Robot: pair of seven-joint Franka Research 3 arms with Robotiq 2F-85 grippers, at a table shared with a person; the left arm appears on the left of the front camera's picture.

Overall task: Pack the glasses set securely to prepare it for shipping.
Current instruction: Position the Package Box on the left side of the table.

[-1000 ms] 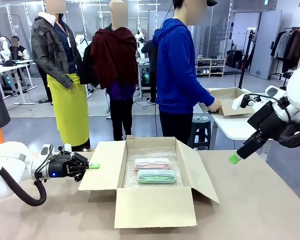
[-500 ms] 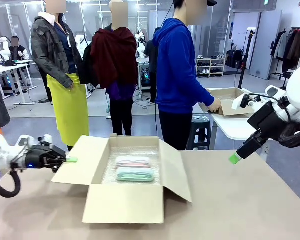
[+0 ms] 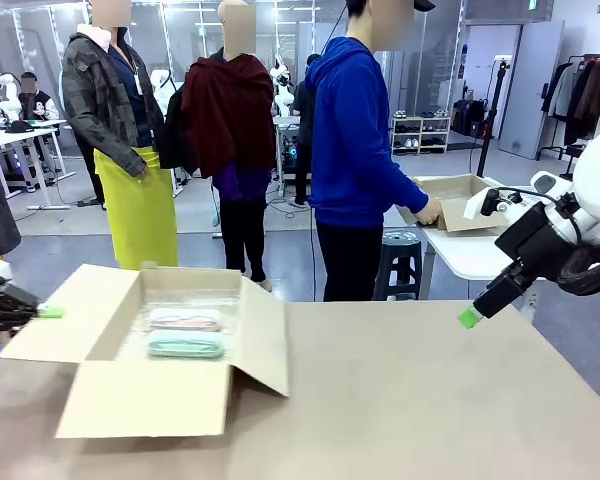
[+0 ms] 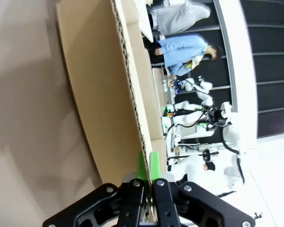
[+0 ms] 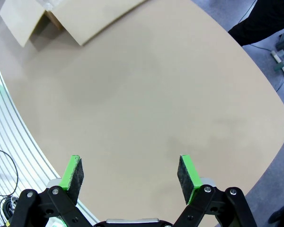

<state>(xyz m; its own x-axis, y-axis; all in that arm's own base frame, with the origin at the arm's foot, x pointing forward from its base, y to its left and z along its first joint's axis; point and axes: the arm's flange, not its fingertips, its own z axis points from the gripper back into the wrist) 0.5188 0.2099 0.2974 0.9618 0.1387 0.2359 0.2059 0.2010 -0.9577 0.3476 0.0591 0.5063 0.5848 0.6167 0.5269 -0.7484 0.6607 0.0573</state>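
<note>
Pinching the box flap, left fingers reach level.

bare table right of the open cardboard box, raised flaps around it

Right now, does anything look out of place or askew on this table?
Yes: the open cardboard box sits far toward the table's left edge, turned slightly askew. The left gripper is pinched shut on its left flap. The pink case and mint case lie neatly side by side on bubble wrap inside.
</note>
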